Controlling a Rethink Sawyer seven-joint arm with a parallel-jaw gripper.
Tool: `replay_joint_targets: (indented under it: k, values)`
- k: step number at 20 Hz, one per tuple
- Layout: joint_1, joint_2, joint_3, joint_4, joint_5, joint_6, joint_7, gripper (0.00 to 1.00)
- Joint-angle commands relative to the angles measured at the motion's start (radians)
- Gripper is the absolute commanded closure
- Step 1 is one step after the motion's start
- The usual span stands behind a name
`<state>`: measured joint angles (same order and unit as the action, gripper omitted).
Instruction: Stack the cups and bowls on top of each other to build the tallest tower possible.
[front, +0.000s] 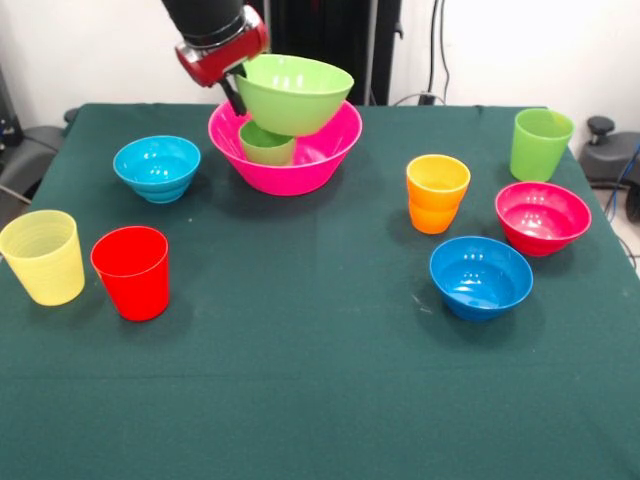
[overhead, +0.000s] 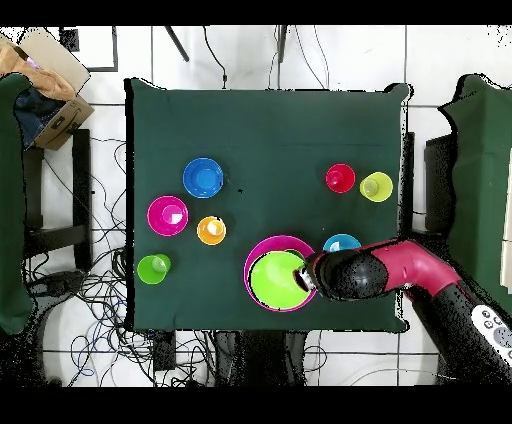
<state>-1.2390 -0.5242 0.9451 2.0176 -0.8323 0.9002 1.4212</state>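
Note:
The large pink bowl (front: 285, 160) stands at the far middle of the table with the small green cup (front: 267, 145) upright inside it. My gripper (front: 235, 95) is shut on the rim of the lime green bowl (front: 293, 93) and holds it tilted just above the green cup; in the overhead view the gripper (overhead: 305, 280) and lime bowl (overhead: 276, 278) sit over the pink bowl (overhead: 256, 255). The red cup (front: 131, 272) and pale yellow cup (front: 43, 256) stand at the front left. The orange cup (front: 437, 193) and taller lime green cup (front: 541, 144) stand on the right.
A light blue bowl (front: 157, 167) sits left of the pink bowl. A magenta bowl (front: 542, 216) and a darker blue bowl (front: 481, 276) sit on the right. A cardboard box (overhead: 45, 85) lies off the table in the overhead view.

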Motion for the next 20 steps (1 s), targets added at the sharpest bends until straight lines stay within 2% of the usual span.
replay_joint_targets:
  k: [1, 9, 20]
  values:
    - [0.016, 0.058, -0.006, -0.062, -0.086, -0.031, -0.291, 1.00]
    - [-0.014, 0.062, 0.018, -0.081, -0.073, 0.009, -0.356, 1.00]
    - [-0.042, -0.005, 0.073, -0.116, -0.021, 0.113, -0.463, 1.00]
